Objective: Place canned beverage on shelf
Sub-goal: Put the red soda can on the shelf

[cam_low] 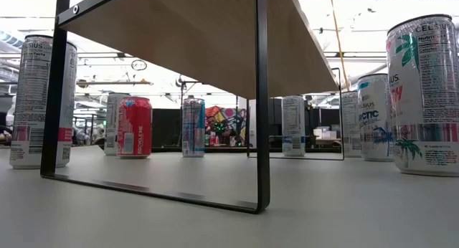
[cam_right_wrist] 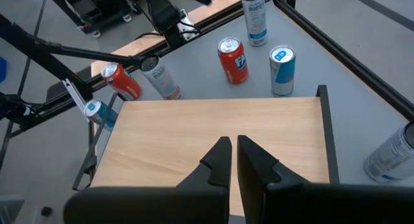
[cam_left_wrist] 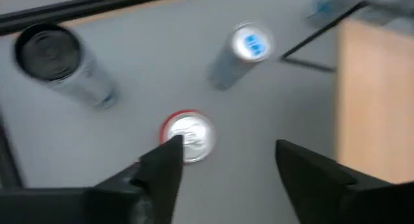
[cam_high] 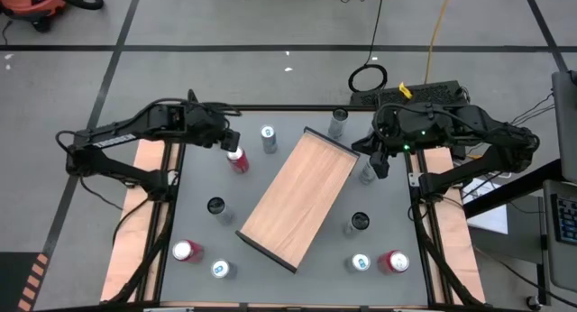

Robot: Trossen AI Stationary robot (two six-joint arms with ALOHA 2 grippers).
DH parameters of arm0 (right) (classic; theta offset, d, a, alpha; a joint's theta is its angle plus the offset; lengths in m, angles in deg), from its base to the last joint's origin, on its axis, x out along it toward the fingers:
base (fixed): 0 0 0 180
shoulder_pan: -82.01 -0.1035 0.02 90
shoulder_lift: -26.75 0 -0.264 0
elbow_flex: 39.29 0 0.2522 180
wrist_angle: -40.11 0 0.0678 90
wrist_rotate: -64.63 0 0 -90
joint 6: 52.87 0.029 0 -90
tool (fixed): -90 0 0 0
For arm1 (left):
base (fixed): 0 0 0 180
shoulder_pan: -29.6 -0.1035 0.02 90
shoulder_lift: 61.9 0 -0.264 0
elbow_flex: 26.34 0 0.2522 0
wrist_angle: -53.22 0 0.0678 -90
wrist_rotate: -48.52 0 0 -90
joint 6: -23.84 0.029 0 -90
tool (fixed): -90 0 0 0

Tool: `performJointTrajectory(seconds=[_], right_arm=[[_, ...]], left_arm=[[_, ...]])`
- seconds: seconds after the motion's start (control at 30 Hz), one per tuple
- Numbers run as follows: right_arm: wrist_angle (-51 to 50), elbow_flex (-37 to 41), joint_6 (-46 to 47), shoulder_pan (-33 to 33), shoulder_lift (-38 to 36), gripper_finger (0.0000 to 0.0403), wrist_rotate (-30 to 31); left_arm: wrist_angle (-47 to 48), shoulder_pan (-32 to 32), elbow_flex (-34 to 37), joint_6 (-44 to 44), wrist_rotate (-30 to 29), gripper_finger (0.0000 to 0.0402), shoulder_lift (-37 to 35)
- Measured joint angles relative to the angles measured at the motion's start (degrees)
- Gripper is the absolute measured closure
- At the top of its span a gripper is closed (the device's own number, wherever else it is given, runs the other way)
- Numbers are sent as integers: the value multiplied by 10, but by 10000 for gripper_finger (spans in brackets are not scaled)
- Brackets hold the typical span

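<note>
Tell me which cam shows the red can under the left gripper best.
The left wrist view: the red can sits just beyond the open left gripper, silver top in plain sight. The high view shows it small beside the gripper. The low and right wrist views show red cans, but I cannot tell which one is this can.

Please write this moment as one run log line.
left claw: open above red can | right claw: shut, over shelf | shelf: no can on it
</note>
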Motion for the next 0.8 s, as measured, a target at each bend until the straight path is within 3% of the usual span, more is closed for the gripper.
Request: performJointTrajectory(seconds=[0.17, 0.3, 0.47, 0.8], right_arm=[[13, 0, 0, 0, 7, 403, 0], [18, 0, 1, 0, 13, 403, 0], [18, 0, 15, -2, 24, 403, -2], [18, 0, 17, -2, 32, 403, -4]], left_arm=[[36, -14, 0, 0, 14, 65, 43], [37, -15, 0, 1, 26, 30, 78], [54, -14, 0, 8, 63, 20, 117], [66, -24, 0, 54, 72, 16, 160]])
